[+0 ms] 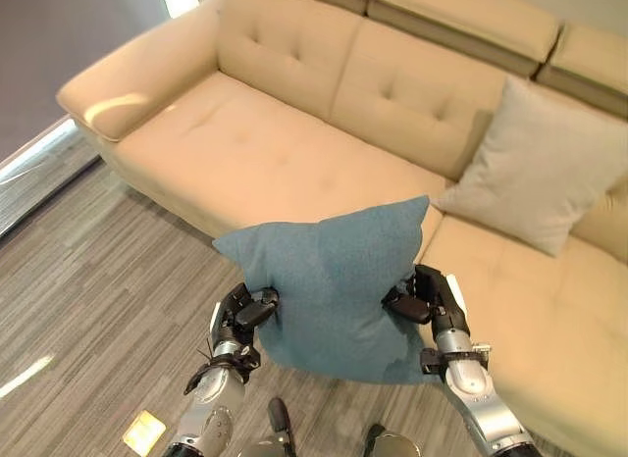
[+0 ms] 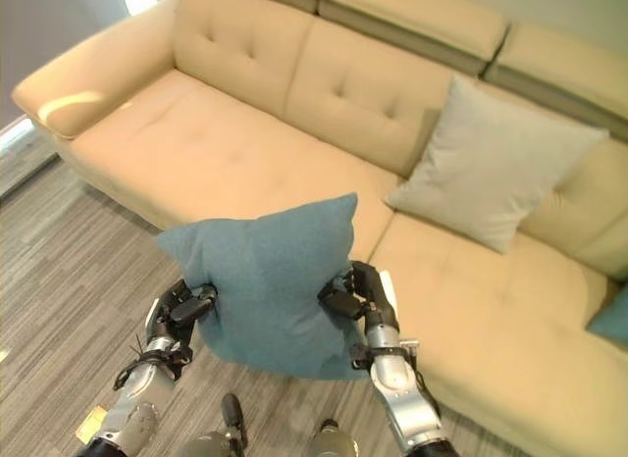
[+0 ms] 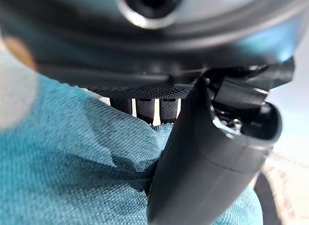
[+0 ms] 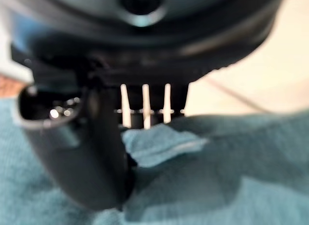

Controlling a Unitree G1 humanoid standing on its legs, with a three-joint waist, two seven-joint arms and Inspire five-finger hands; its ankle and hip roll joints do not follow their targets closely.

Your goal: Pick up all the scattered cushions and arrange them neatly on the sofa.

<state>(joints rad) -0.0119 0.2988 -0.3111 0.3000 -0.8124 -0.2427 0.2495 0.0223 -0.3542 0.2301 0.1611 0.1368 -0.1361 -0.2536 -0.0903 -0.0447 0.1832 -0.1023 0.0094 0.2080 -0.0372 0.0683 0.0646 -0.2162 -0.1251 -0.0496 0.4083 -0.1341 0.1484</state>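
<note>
- Grey striped wood-plank floor (image 1: 88,280) in front, beige tufted leather sofa (image 1: 255,153) ahead, pale grey cushion (image 1: 535,168) propped against its back.
- We hold the teal cushion (image 1: 334,290) off the floor: left hand (image 1: 240,315) and right hand (image 1: 422,298) each pinch a side edge.
- Woven, soft, saggy fabric; we judge it best to keep both pinches level and set it upright beside the grey one.

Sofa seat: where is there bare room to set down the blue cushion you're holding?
The blue cushion is pinched between the left hand and the right hand. The widest bare patch is the sofa seat between the armrest and the beige cushion. It is more crowded near that cushion, where another blue cushion's corner also shows.
</note>
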